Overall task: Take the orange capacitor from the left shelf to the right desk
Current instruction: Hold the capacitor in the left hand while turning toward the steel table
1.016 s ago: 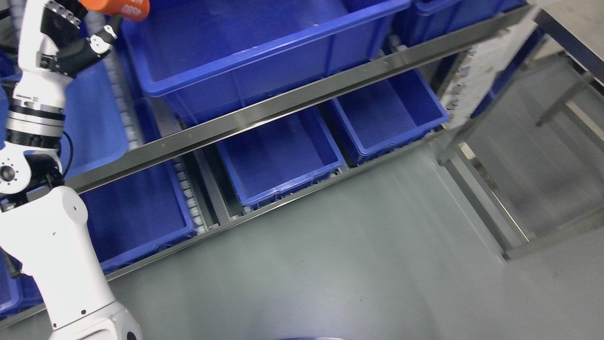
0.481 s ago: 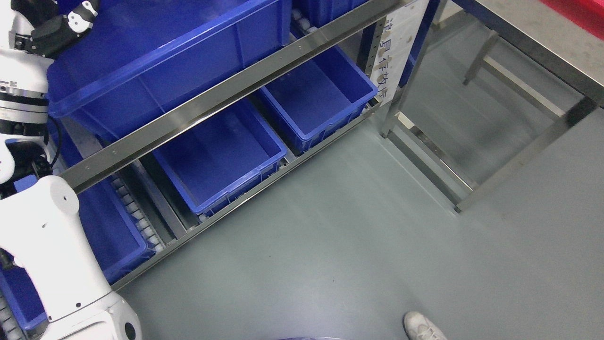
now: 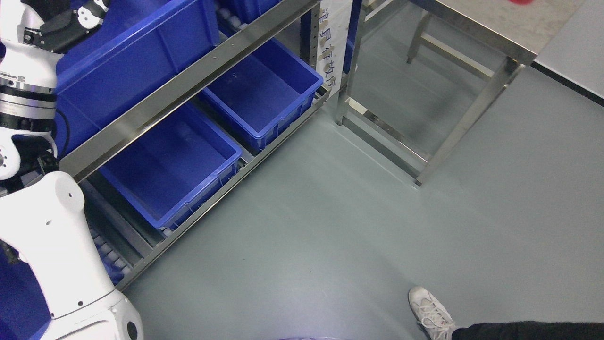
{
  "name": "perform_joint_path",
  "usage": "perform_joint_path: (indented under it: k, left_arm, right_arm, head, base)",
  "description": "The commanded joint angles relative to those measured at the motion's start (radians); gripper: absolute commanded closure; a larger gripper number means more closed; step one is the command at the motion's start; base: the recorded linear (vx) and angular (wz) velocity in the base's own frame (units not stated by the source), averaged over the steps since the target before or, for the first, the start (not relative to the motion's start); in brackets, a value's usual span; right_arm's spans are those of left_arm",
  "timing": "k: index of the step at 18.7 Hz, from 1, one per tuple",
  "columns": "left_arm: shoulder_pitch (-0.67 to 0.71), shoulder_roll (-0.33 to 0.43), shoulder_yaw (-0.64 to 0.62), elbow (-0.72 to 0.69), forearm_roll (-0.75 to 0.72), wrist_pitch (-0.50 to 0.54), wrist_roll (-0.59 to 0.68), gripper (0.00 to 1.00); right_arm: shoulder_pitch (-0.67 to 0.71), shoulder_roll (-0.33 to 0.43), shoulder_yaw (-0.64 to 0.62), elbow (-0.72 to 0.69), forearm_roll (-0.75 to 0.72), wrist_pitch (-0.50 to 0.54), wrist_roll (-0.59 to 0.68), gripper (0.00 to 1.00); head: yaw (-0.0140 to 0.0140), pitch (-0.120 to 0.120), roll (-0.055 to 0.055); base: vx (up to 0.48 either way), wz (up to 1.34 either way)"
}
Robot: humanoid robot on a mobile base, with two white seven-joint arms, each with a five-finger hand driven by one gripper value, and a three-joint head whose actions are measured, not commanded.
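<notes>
L arm raised up frame's left edge; hand mostly cropped, grip can't tell.

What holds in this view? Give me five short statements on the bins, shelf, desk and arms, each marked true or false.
1. Both lower bins, the near one and the far one, are empty. True.
2. The desk stands left of the shelf. False: it stands to the shelf's right.
3. A person's shoe shows at the lower right. True.
4. The right arm reaches over the floor. False: only the left arm shows, along the left edge.
5. A bin sits on the desk. False: all bins in view are in the shelf.
</notes>
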Motion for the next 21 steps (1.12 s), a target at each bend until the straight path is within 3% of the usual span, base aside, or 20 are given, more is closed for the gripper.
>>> perform_joint_path:
  k: [1,21]
  left_arm:
    - [-0.001,-0.005,-0.045,-0.011,0.029,0.0,-0.003,0.82]
    - [-0.001,-0.019,-0.082,-0.013,0.046,-0.001,-0.003,0.82]
  right_arm:
    - [0.02,-0.017,-0.012,-0.017,0.005,-0.001,0.0,0.0]
    - [0.02,-0.017,-0.012,-0.017,0.005,-0.001,0.0,0.0]
  head:
    - [0.0,0.0,0.0]
    - [0.0,0.0,0.0]
  base:
    - [-0.039,-0.39]
    - [0.005,-0.32]
